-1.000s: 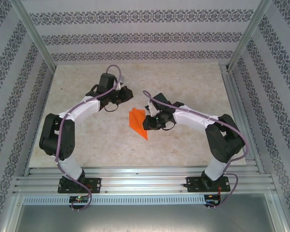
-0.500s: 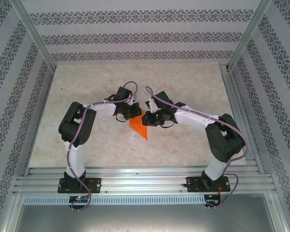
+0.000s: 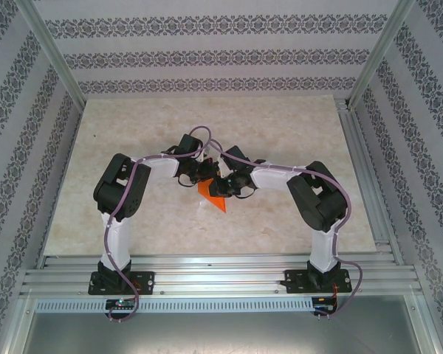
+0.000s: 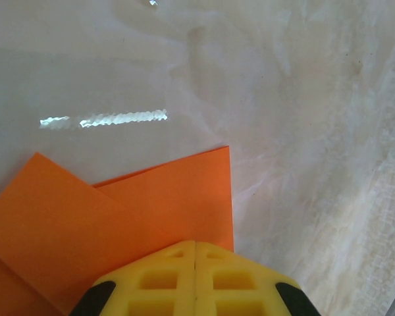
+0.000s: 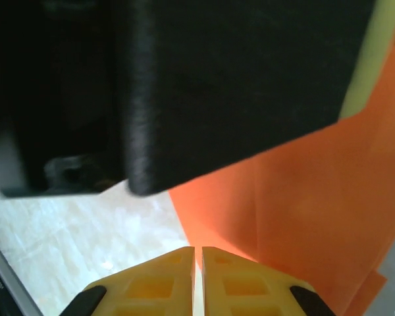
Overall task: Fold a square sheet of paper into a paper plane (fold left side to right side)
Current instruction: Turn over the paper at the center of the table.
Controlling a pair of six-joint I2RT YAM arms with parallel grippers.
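Observation:
The orange paper (image 3: pixel 214 198) lies on the table as a creased wedge, its point toward the near side. Both grippers meet over its far half. My left gripper (image 3: pixel 200 174) is shut, and its yellow fingertips (image 4: pixel 178 263) press down on the paper (image 4: pixel 151 204), which shows a folded flap and a straight right edge. My right gripper (image 3: pixel 229 183) is slightly open, with a narrow gap between its yellow fingers (image 5: pixel 240 266), resting at the paper's edge (image 5: pixel 303 197). The left gripper's black body (image 5: pixel 217 79) looms close in front of it.
The pale marbled tabletop (image 3: pixel 133 214) spreads around the paper. Patterned walls (image 3: pixel 207 55) and metal frame posts (image 3: pixel 52 51) enclose the cell. An aluminium rail (image 3: pixel 221 276) runs along the near edge by the arm bases.
The left arm swung in from the far left and set its gripper on the paper. The right gripper moved left onto the paper, its elbow folding inward. The two grippers now nearly touch.

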